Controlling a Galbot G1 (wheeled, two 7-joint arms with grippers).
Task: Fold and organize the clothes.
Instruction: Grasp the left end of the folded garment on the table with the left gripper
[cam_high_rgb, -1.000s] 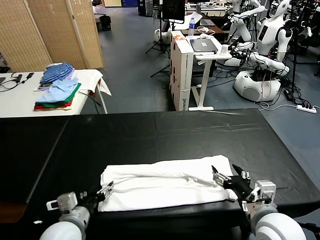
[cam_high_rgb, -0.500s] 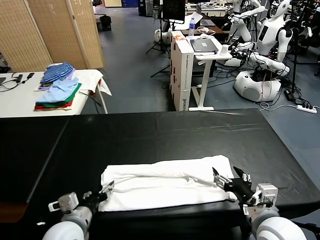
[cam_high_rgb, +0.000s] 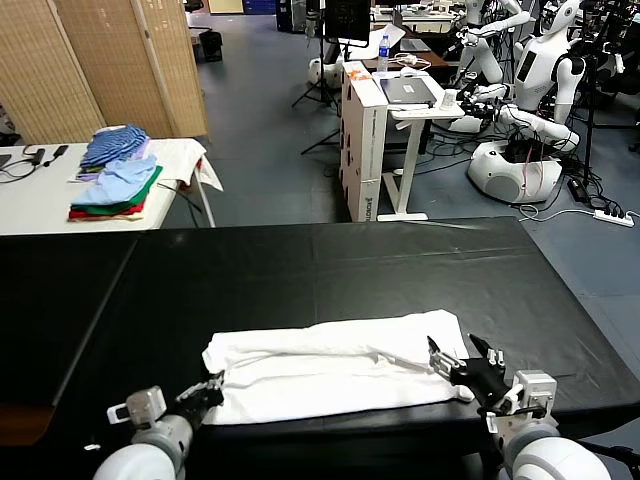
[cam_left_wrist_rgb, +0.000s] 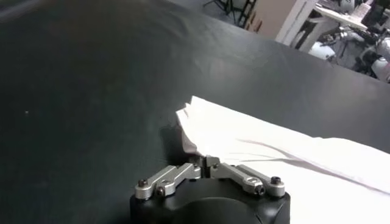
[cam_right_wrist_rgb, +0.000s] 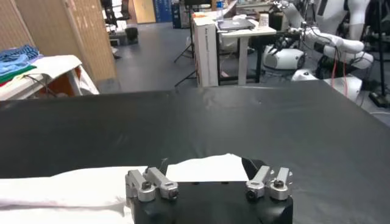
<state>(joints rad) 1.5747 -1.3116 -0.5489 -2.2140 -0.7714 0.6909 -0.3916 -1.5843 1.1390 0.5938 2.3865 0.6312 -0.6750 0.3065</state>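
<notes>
The white T-shirt (cam_high_rgb: 330, 370) lies folded into a long strip on the black table (cam_high_rgb: 300, 270), near its front edge. No print shows. It also appears in the left wrist view (cam_left_wrist_rgb: 274, 146) and the right wrist view (cam_right_wrist_rgb: 201, 167). My left gripper (cam_high_rgb: 214, 383) is shut, its tips (cam_left_wrist_rgb: 204, 160) touching the near left corner of the shirt; the cloth is pinched between them. My right gripper (cam_high_rgb: 452, 346) is open, one finger on each side of the shirt's right end (cam_right_wrist_rgb: 205, 163).
A stack of blue, green and red folded garments (cam_high_rgb: 115, 180) sits on a white side table (cam_high_rgb: 40, 195) at the far left. A white cabinet and desk (cam_high_rgb: 375, 140) and parked robots (cam_high_rgb: 520, 150) stand beyond the table. Bamboo screens (cam_high_rgb: 100, 60) are at the back left.
The right arm has stayed almost still. The left gripper's tips have slid a little nearer along the shirt's left corner. The shirt lies almost as before.
</notes>
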